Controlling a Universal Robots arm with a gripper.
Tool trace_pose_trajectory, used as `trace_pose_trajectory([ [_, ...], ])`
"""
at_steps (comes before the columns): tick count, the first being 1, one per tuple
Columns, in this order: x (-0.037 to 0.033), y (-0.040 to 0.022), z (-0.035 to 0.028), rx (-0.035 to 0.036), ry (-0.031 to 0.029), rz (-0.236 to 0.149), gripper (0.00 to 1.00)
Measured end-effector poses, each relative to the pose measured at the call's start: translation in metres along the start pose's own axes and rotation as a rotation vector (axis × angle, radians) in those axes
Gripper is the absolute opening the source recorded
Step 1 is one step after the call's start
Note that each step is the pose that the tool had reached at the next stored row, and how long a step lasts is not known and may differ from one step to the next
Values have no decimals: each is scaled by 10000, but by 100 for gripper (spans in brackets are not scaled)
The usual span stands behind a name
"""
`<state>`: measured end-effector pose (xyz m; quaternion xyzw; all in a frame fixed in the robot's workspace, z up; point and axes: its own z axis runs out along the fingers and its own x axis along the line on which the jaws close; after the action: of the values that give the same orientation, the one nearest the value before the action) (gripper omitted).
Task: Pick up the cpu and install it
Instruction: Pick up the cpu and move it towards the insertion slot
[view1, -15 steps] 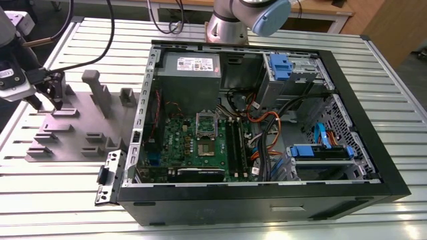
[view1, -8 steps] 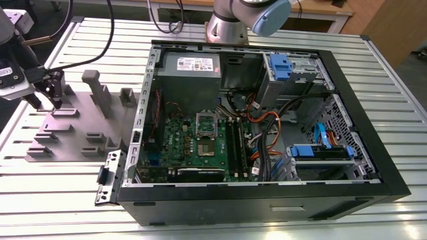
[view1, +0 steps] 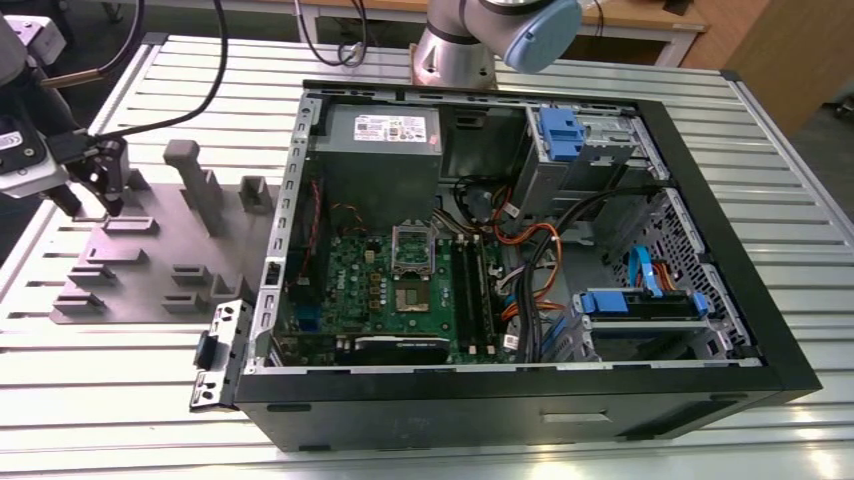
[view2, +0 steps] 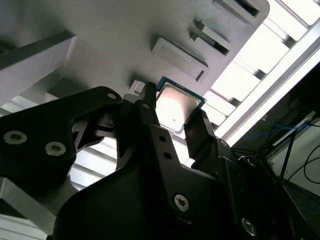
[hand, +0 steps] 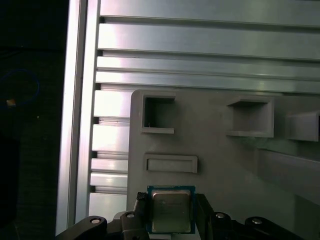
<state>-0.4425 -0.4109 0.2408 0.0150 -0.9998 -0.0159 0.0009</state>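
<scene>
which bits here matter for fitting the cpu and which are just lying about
For the job: the cpu, gripped in the hand; the green motherboard; the open computer case.
Just lying about: grey holder tray, power supply, blue drive brackets, cables.

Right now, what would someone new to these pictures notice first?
The open case fills the middle of the exterior view, its green motherboard exposed. At that view's left, the tool hangs over a grey holder plate. In both wrist views it grips the small silvery cpu by two edges.
</scene>
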Motion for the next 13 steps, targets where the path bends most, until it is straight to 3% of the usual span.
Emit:
trace_pose_trajectory([
  [13,0,1,-31,0,0,0,47],
])
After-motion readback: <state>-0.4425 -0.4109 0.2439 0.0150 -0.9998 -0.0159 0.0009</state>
